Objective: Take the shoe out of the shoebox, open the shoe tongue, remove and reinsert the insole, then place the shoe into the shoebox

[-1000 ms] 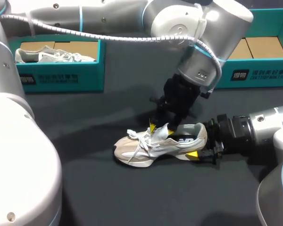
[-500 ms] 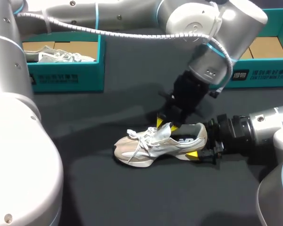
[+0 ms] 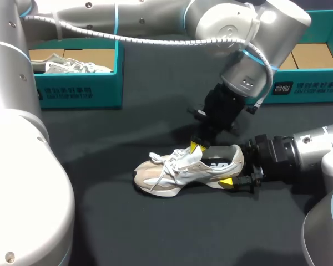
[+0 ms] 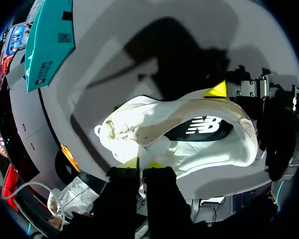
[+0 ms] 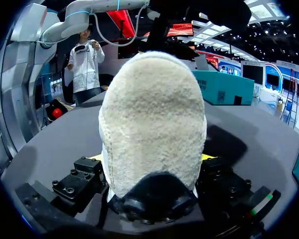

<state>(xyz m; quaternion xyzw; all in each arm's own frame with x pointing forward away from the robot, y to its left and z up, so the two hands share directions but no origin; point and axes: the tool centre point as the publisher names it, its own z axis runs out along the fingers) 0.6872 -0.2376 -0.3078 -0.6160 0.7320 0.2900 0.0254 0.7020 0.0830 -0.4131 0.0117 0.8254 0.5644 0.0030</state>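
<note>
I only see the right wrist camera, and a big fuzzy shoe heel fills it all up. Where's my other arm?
Observer: Your left gripper hangs over the opening of the shoe, pinching the tongue.
Child: Which way does the toe point?
Observer: Toward the left side of the table; the shoe stands on its sole.
Child: Where's a box to put it in?
Observer: A teal shoebox sits at the far right, at the right edge of your camera's view.
</note>
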